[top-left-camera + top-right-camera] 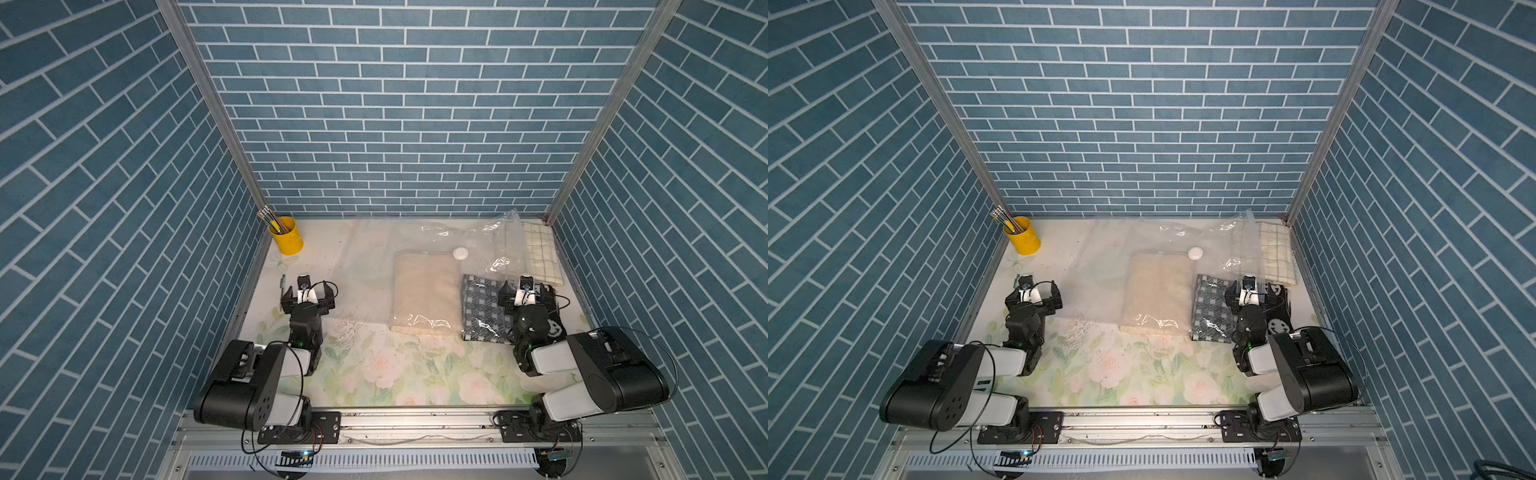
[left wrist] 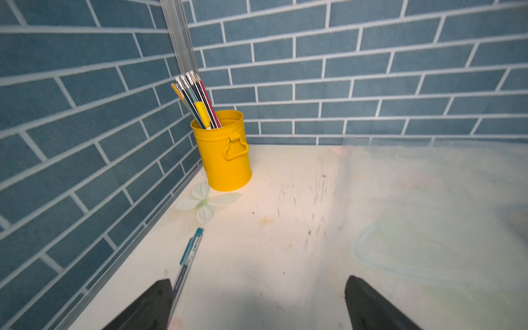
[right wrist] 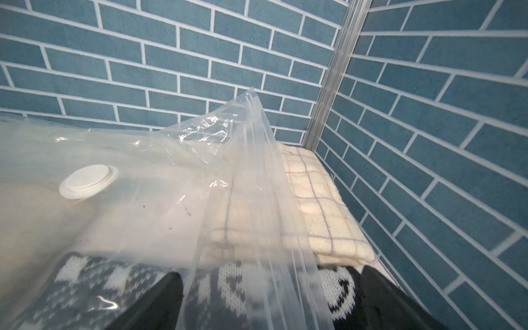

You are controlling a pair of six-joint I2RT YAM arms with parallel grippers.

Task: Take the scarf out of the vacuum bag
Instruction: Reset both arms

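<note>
**A:** Entry one, nearest us?

**B:** Left hand (image 1: 308, 287), 9 o'clock on the tabletop (image 1: 374, 376). It is spread wide and empty, pointing toward 12. Right hand (image 1: 527, 286), 3 o'clock, is equally wide and empty, poised low over the dark patterned scarf (image 1: 482, 309).

**A:** Scarf's location?

**B:** It lies partly under the vacuum bag (image 1: 432, 235), which runs from centre to 1 o'clock. The zip edge (image 3: 257, 171) crosses between the right jaws.

**A:** Step?

**B:** We judge it the approach, with nothing gripped yet. Next we must pinch the knit only, not the plastic.
</note>
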